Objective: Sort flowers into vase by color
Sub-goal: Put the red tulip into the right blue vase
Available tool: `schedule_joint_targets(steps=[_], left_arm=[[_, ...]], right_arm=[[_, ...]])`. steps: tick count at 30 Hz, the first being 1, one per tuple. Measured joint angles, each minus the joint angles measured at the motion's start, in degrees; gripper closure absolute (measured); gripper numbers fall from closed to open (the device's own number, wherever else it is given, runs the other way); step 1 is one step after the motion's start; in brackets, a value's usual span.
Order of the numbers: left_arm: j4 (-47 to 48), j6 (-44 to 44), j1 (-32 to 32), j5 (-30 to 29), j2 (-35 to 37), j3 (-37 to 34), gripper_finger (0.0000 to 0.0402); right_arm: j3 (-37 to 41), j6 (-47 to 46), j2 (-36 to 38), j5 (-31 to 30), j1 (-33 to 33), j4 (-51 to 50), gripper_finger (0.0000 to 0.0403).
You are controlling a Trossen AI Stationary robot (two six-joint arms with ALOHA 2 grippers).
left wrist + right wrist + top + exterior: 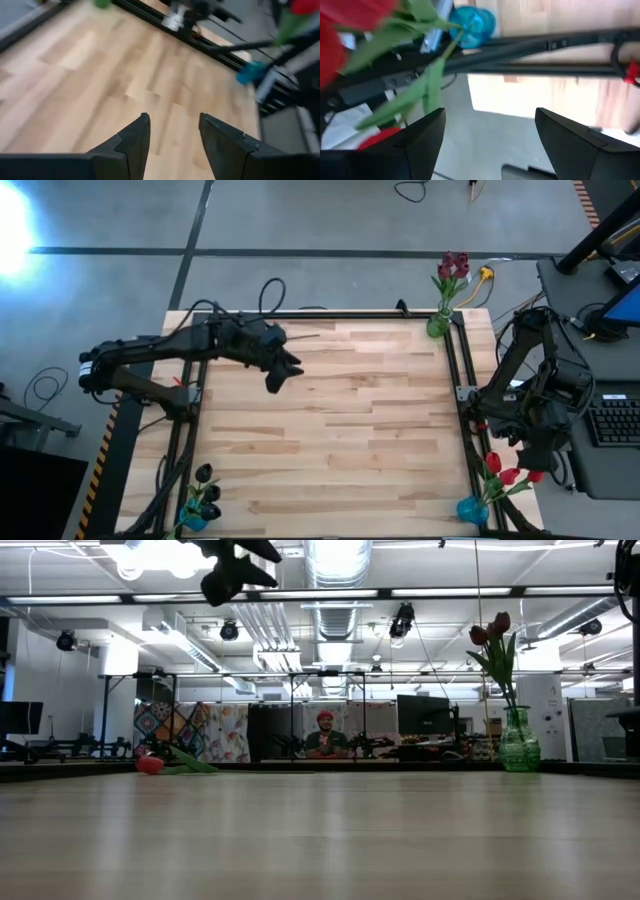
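The left gripper (pixel 281 373) hangs over the wooden table (pixel 330 430) toward ten o'clock from its middle, fingers (pixel 135 137) spread and holding nothing. The right gripper (pixel 530 465) sits off the table edge at four o'clock, spread wide beside the red flowers (pixel 503 472) in a blue vase (pixel 472 510). Maroon flowers (pixel 453 265) stand in a green vase (pixel 438 326) at one o'clock, and near-black flowers (pixel 205 480) in another blue vase (pixel 195 518) at seven. One red flower (pixel 150 764) lies on the far edge.
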State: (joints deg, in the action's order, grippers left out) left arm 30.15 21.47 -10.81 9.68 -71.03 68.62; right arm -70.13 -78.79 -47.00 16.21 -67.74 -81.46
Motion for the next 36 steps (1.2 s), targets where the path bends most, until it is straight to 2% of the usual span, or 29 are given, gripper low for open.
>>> schedule_joint_targets(steps=[5, 9, 12, 14, 17, 23, 27, 29, 33, 36], left_arm=[[-0.1, 5.8, -0.3, -10.0, 1.2, -3.1, 0.0243], [-0.2, 11.3, -1.5, -15.2, 1.0, -5.6, 0.0242], [0.1, 15.0, -2.3, -16.3, 1.0, -8.2, 0.0238], [0.3, 16.8, -3.4, -16.3, 1.0, -9.9, 0.0230], [0.0, 19.7, -6.6, -17.2, 0.8, -11.7, 0.0214], [-0.1, 30.0, -9.5, -20.3, -2.2, -12.6, 0.0169], [1.2, 37.3, -9.4, -26.9, -4.7, -12.7, 0.0150], [4.0, 45.4, -9.2, -29.7, -5.8, -12.8, 0.0146], [12.4, 61.3, -8.6, -36.8, -7.9, -12.9, 0.0145], [17.2, 75.7, -8.8, -38.7, -9.1, -13.0, 0.0145]], right_arm=[[-0.9, -1.0, 1.0, 1.8, 0.0, -6.8, 0.0113], [-3.8, -1.5, 2.6, 1.5, 0.0, -8.5, 0.0119], [-5.1, -6.7, 4.4, -1.9, 0.0, -8.6, 0.0125], [-6.0, -11.1, 5.7, -6.3, 0.0, -8.6, 0.0129], [-7.2, -16.9, 7.4, -18.8, 0.0, -8.6, 0.0137], [-8.3, -23.7, 9.8, -53.2, 0.1, -8.8, 0.0151], [-8.1, -23.4, 9.7, -73.1, 0.1, -7.3, 0.0156], [-8.1, -23.2, 9.8, -79.5, 0.1, -5.5, 0.0156], [-8.0, -21.3, 8.9, -85.1, 0.1, -0.5, 0.0156], [-8.0, -17.6, 7.6, -90.5, 0.0, 1.9, 0.0156]])
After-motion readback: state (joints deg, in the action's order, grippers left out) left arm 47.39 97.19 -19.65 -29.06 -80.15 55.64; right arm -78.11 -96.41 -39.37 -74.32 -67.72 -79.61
